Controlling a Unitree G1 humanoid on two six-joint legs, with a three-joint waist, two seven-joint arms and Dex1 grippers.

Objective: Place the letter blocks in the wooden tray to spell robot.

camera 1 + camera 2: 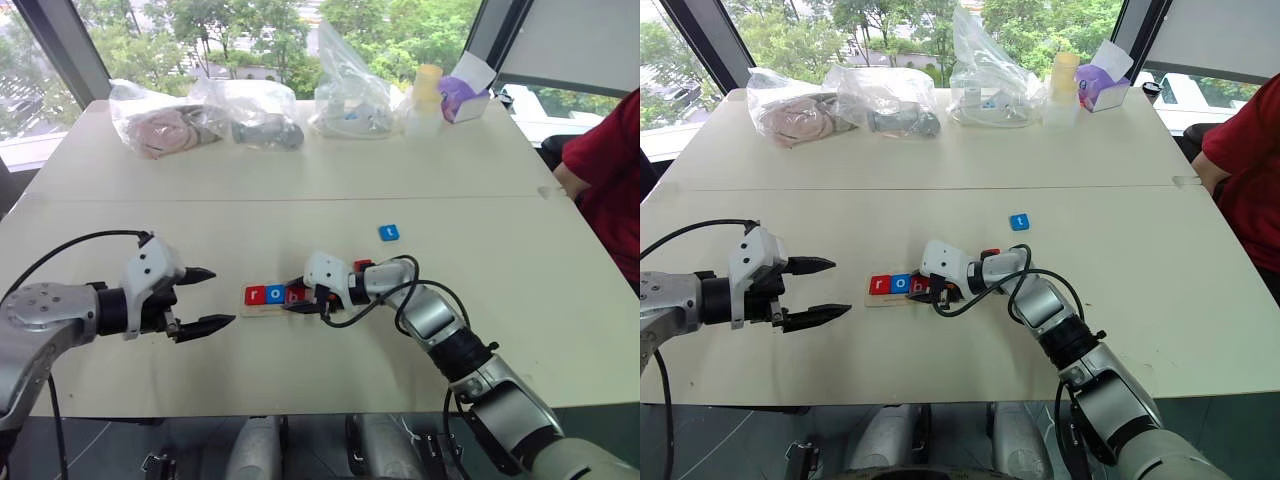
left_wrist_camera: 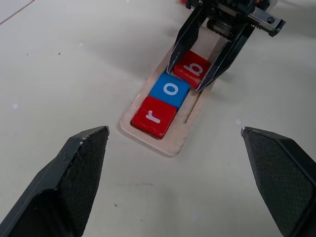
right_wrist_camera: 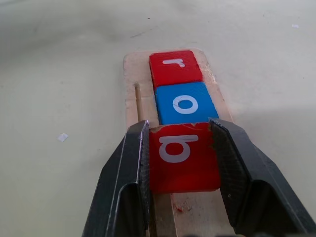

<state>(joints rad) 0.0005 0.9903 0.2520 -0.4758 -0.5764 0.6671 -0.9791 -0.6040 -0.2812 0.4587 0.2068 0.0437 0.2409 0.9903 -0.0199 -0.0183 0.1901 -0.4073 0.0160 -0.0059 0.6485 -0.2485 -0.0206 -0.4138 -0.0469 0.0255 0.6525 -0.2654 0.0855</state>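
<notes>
Three blocks in wooden tray (image 2: pixel 174 143); right claw (image 3: pixel 183 163) grips b block (image 3: pixel 185 158), not yet seated flat; left claw (image 1: pixel 200 298) wide, idle.

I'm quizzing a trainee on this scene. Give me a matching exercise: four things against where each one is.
1. r block
2. b block
3. t block
4. left gripper

A. loose on the table
B. between the right gripper's fingers
C. end slot of the tray
D. open, beside the tray

Pairs: 1-C, 2-B, 3-A, 4-D
</notes>
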